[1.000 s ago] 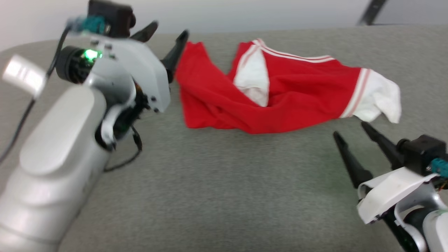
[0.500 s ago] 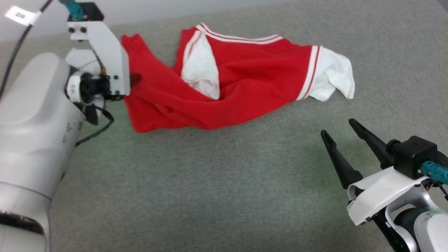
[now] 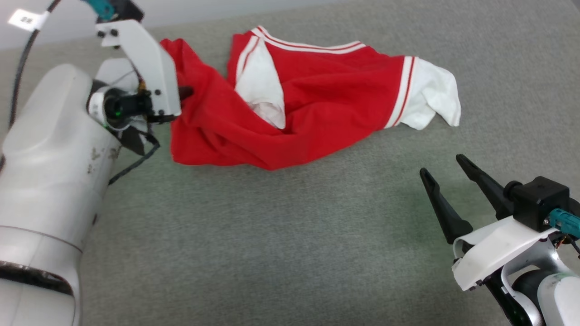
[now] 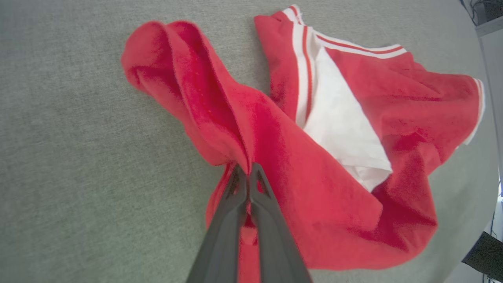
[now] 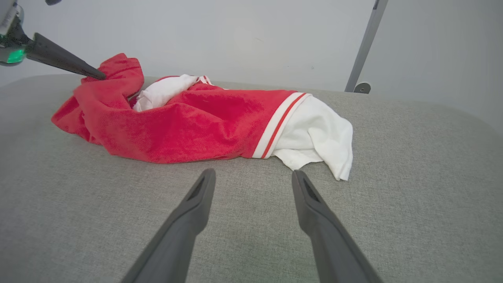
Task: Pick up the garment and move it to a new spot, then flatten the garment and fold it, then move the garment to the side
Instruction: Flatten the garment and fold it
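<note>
Partly behind its wrist, left gripper [image 4: 247, 168] pinches the garment [image 4: 302, 188]; right gripper [image 5: 253, 173] spread.

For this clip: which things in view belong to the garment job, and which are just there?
Part of the job:
garment, crumpled
left end effector, shut on a red fold of it
right end effector, open, apart from the white sleeve

Just there:
grey padded surface underneath
metal pole behind

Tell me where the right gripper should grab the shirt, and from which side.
Probably the white sleeve: it lies loose at the end of the garment nearest the open right gripper, opposite where the left gripper pinches. Come low from the near side.
</note>
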`<state>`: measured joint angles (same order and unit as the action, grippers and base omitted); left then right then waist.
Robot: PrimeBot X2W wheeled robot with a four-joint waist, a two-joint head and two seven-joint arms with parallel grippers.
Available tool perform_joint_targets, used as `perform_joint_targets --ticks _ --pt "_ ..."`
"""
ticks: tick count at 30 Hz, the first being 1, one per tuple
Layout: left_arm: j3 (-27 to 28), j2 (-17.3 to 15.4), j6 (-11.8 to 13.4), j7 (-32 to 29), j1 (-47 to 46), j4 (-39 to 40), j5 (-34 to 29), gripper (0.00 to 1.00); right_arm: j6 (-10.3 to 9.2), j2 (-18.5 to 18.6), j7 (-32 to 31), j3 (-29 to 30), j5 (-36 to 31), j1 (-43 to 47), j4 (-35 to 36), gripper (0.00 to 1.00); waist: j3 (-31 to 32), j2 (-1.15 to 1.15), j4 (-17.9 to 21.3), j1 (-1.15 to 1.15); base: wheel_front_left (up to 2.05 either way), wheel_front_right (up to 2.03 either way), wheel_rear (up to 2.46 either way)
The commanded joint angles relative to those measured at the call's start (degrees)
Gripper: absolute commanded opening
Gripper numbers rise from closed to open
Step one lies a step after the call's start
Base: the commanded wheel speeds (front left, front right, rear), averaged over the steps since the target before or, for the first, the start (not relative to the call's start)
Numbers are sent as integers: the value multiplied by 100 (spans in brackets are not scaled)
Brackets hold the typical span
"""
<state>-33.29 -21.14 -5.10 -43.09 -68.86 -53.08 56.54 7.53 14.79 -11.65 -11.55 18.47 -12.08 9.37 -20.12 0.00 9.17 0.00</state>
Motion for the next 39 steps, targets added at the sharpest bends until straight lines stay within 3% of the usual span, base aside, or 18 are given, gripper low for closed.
perform_joint_targets --ticks 1,6,11,16,19,23,27,29,30,39 --pt "11 -18 -61 11 59 96 36 0 -9 -14 -14 -5 -8 96 -4 100 271 0 -271 0 0 0 0" --pt "-162 -32 -216 -306 460 1026 290 0 -9 -15 -92 21 -7 179 46 100 523 0 -495 0 0 0 0" --pt "-405 -385 -227 -936 1414 3040 697 0 -9 -29 -171 110 -11 277 148 100 627 0 -559 0 0 0 0" --pt "-547 -724 416 -1159 2559 5255 858 0 -9 -75 -180 255 -42 353 261 100 551 0 -523 0 0 0 0" --pt "-708 -868 711 -1274 3022 6164 866 0 -9 -107 -164 302 -40 295 305 100 470 0 -465 0 0 0 0" --pt "-914 -801 904 -1314 3369 6731 888 0 -9 -138 -134 315 -64 186 322 100 375 0 -371 0 0 0 0" --pt "-1076 -669 1001 -1094 3515 6659 566 0 -9 -164 -103 331 -72 151 289 100 306 0 -299 0 0 0 0" --pt "-1156 -633 1024 -908 3509 6490 300 46 -9 -185 -87 340 -68 160 269 100 280 0 -284 0 0 0 0" --pt "-1175 -615 1009 -842 3505 6396 232 100 -9 -191 -82 336 -73 164 261 100 268 0 -279 0 0 0 0" --pt "-768 -851 1043 -814 2723 6132 -47 100 -9 -206 -38 351 -61 132 186 100 306 0 -289 0 0 0 0"
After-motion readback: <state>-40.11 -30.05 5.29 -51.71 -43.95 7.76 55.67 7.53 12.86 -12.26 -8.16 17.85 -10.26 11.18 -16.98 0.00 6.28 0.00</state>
